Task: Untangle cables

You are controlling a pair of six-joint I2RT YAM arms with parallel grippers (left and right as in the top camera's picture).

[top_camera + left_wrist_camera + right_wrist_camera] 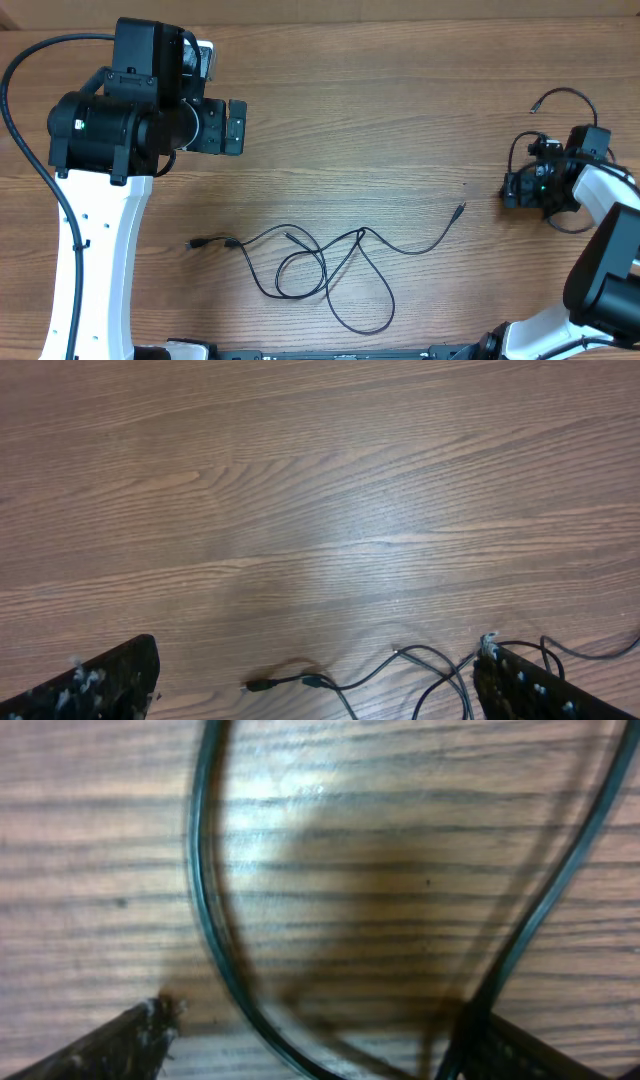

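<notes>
Brown wood-grain tabletop [380,90]. Thin black plug-tipped cables [320,265] tangled in loops front centre (one plug trailing left). Left gripper [320,685] raised behind them, jaws wide apart, likely waiting. Right gripper [320,1040] low at far right, jaws apart astride separate thin black cord [205,900], unclamped, likely about to grip it.

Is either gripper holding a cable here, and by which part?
Neither: left gripper open above the table; right gripper open, a cable loop lying loose between its fingers.
</notes>
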